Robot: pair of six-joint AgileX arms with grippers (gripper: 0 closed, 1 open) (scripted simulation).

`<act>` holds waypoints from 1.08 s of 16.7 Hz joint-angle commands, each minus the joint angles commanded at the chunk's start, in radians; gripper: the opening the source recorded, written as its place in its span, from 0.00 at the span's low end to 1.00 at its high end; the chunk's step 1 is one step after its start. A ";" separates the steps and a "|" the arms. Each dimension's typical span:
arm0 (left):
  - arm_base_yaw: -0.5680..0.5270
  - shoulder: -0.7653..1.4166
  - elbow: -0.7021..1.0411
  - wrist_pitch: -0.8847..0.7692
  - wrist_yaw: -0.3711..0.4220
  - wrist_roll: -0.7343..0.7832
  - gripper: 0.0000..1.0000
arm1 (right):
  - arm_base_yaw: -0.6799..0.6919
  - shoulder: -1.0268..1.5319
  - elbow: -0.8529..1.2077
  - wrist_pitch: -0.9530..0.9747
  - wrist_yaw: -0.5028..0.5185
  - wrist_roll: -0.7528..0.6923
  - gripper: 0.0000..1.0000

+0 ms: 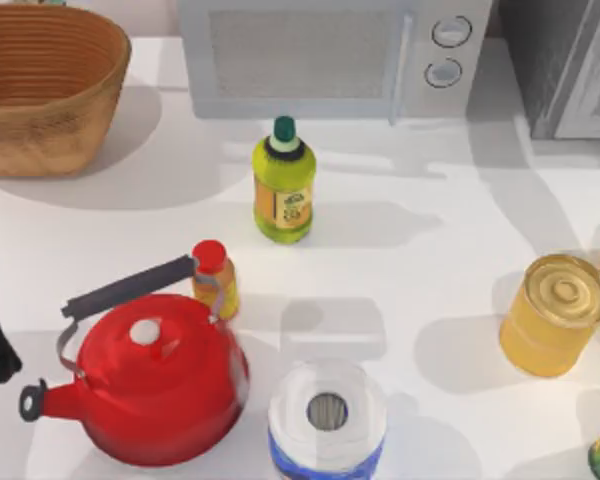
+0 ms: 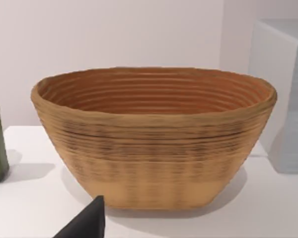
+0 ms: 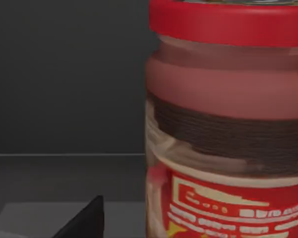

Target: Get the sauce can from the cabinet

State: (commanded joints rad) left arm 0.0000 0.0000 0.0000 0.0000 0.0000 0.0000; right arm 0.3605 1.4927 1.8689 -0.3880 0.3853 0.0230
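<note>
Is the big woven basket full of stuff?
No, the left wrist view looks right into the basket and shows just its bare ribbed inside, with nothing in it.

Sauce can (image 3: 228, 129) cropped by frame edges
</note>
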 joint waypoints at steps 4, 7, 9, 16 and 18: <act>0.000 0.000 0.000 0.000 0.000 0.000 1.00 | -0.031 0.113 0.118 -0.002 -0.030 0.000 1.00; 0.000 0.000 0.000 0.000 0.000 0.000 1.00 | -0.058 0.190 0.194 -0.001 -0.055 -0.001 1.00; 0.000 0.000 0.000 0.000 0.000 0.000 1.00 | -0.061 0.201 0.206 -0.002 -0.058 -0.001 1.00; 0.000 0.000 0.000 0.000 0.000 0.000 1.00 | -0.061 0.201 0.206 -0.002 -0.058 -0.001 0.62; 0.000 0.000 0.000 0.000 0.000 0.000 1.00 | -0.061 0.201 0.206 -0.002 -0.058 -0.001 0.47</act>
State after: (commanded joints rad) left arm 0.0000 0.0000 0.0000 0.0000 0.0000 0.0000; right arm 0.2996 1.6936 2.0745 -0.3897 0.3273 0.0224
